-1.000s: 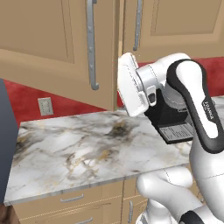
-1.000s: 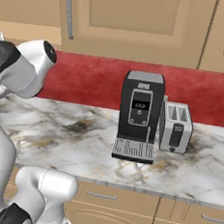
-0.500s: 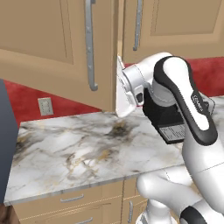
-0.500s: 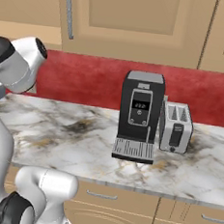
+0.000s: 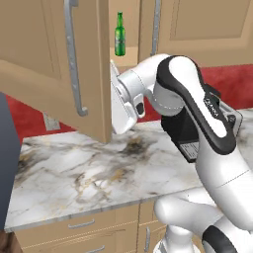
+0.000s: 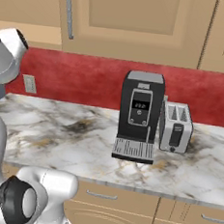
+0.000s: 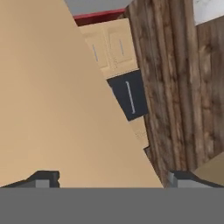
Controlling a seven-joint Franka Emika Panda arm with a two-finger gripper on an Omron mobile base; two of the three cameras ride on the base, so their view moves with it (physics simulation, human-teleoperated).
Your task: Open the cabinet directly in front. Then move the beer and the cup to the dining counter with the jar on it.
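Observation:
The cabinet's left door stands swung out toward me, its silver bar handle facing the camera. In the gap behind it the beer, a slim green bottle, stands upright on a shelf. My white hand sits at the door's lower free edge, below the bottle. In the hand view the tan door panel lies across the left, and my gripper is open, its dark fingertips far apart with nothing held. The right door is closed. The cup, the dining counter and the jar are out of view.
A marble worktop runs below the cabinet against a red wall. On it stand a black coffee machine and a silver toaster. A wall outlet sits at the left, with tan drawers underneath.
The left door has swung much farther open, uncovering the green bottle. My hand moved left with the door's edge. The gripper stayed open.

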